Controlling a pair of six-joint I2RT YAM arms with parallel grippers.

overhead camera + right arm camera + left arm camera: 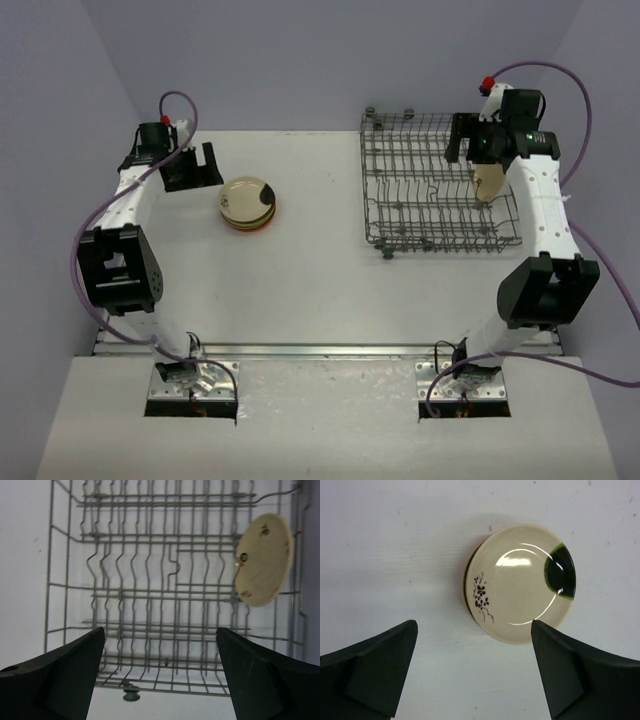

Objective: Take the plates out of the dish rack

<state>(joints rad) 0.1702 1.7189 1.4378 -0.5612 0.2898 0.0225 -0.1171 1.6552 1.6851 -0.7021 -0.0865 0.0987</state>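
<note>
R gripper (160, 645) jaws wide apart, facing dish rack (150, 591); one beige plate (264, 560) on edge among tines, rack's right side.

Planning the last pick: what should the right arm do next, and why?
Probably swing the right arm toward the cream round plate standing alone in the grey wire dish rack, so its open jaws straddle it; its wrist view shows it off-centre.

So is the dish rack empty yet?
Not empty. One beige plate stands on edge at the right end of the dish rack; every other slot in the top and right wrist views shows bare wire.
</note>
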